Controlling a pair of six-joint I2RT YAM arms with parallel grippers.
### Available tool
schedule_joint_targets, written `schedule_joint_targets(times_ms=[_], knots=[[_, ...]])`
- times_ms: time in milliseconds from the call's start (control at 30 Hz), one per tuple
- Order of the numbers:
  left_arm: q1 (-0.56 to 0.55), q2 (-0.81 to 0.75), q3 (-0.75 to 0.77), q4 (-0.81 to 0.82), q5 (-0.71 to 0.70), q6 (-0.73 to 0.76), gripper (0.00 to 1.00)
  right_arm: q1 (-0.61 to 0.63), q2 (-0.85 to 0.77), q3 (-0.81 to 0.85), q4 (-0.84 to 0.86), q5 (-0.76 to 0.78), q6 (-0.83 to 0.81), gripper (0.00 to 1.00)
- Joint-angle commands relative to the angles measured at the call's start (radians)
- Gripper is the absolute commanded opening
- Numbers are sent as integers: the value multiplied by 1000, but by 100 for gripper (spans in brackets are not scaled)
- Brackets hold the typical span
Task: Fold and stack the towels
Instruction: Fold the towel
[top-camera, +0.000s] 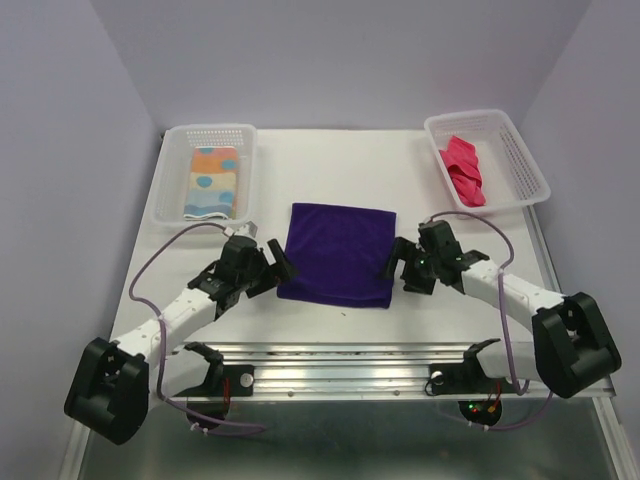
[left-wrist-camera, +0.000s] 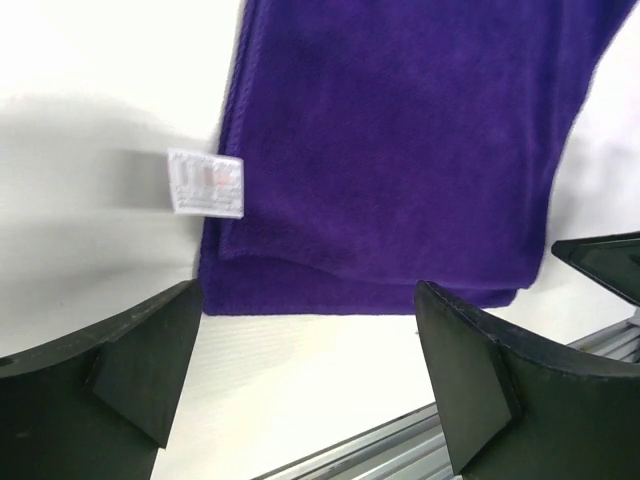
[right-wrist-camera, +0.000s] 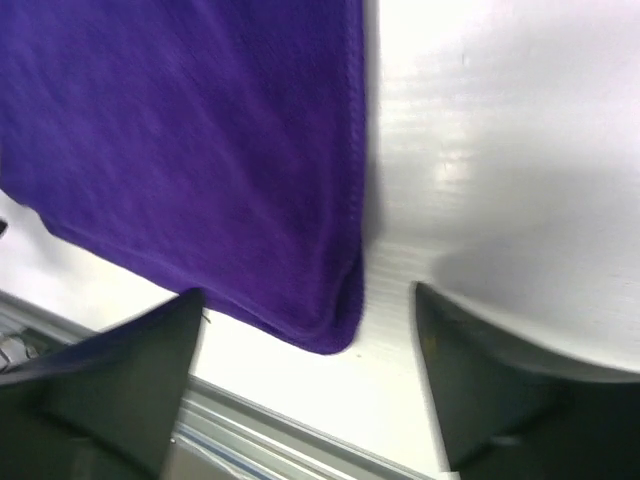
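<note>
Top view. A deep purple, soft cloth towel (top-camera: 337, 255) lies folded flat at the centre of the white table (top-camera: 330, 170). It is nearly square, and its slightly longer axis runs left to right across the frame. Its upper edge dips a little toward the right.

The left gripper (top-camera: 275, 262) sits just beside the towel's left edge, and the right gripper (top-camera: 392, 262) just beside its right edge. Both point inward at the cloth.

A white perforated plastic basket (top-camera: 208, 128) at upper left holds folded pastel striped, polka-dotted towelling (top-camera: 212, 180), its long axis running up the frame. A matching basket (top-camera: 530, 160) at upper right holds a crumpled hot pink towel (top-camera: 464, 168), which lies from upper left to lower right.

Left wrist view. The left gripper (left-wrist-camera: 310, 350) stands with its jaws wide and nothing between them. The purple towel (left-wrist-camera: 400, 150) fills the upper frame, with layered edges along its lower border. A small white sewn label (left-wrist-camera: 205, 183) projects from its left edge.

Right wrist view. The right gripper (right-wrist-camera: 310, 340) also has its jaws wide apart and empty. A corner of the purple towel (right-wrist-camera: 180, 130) points down between the dark fingers (right-wrist-camera: 110, 380), resting on the table.
</note>
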Motion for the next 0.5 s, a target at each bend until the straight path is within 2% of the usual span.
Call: schedule_joint_targets(times_ms=[0, 67, 133, 267, 300, 333, 467], knots=[[-12, -41, 122, -47, -48, 36, 99, 6, -27, 146, -42, 102, -66, 100], [-15, -13, 208, -48, -59, 73, 99, 6, -9, 230, -59, 136, -88, 100], [-19, 82, 301, -41, -70, 117, 99, 6, 38, 308, -81, 213, -120, 100], [-20, 211, 484, -39, -134, 172, 99, 2, 111, 405, -75, 280, -142, 100], [-18, 282, 519, -37, -140, 209, 99, -3, 138, 451, -73, 296, -143, 100], [-15, 326, 556, -47, -194, 229, 99, -8, 186, 479, -74, 296, -154, 100], [-3, 528, 777, -116, -248, 298, 99, -47, 308, 582, -85, 290, -171, 100]])
